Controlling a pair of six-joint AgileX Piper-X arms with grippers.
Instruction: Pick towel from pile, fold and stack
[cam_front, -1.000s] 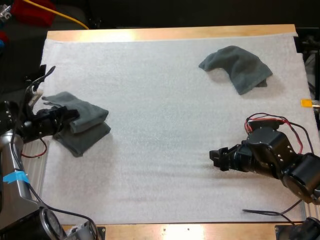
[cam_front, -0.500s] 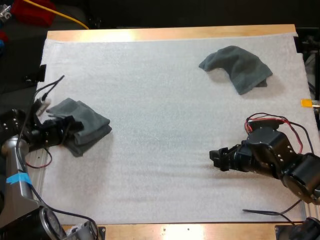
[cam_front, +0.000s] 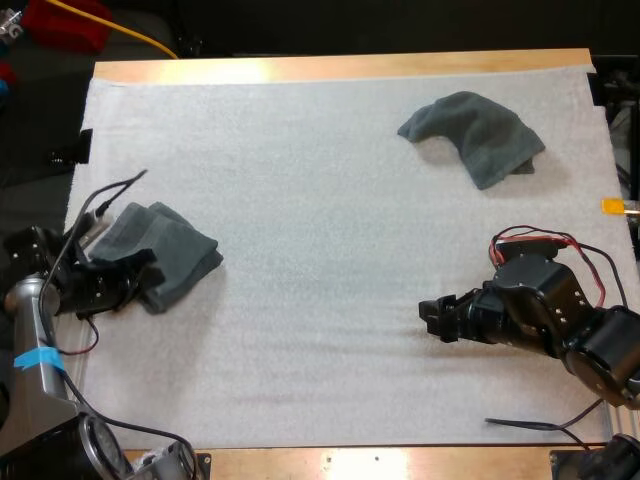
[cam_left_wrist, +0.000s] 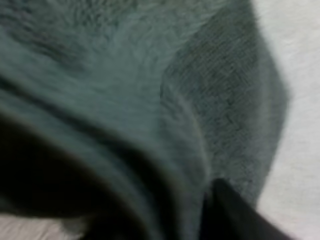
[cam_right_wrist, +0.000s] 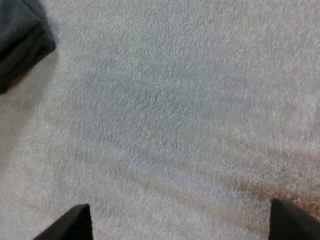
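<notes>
Wood shows along the far edge of the surface (cam_front: 340, 67), and a white fleecy mat (cam_front: 320, 210) covers nearly all the rest. Close to the left edge, about midway between the far and near sides, lies a folded towel (cam_front: 175, 250) of dark grey-green cloth, its layers one on another and its long side slanting toward the near edge. The left hand (cam_front: 125, 278) is at that towel's near left end, low on the mat, and is clamped on the cloth. In the left wrist view the folds run right up to the camera and a black finger (cam_left_wrist: 235, 215) presses against them. Toward the far right corner sits a crumpled towel (cam_front: 478, 135) of the same dark grey-green, humped and uneven, well apart from both hands. The right hand (cam_front: 432, 318) is near the right edge, closer to the near side, pointing across the mat toward the left edge. Its black fingers (cam_right_wrist: 75, 224) stand wide apart over the mat, with only bare mat between them.
</notes>
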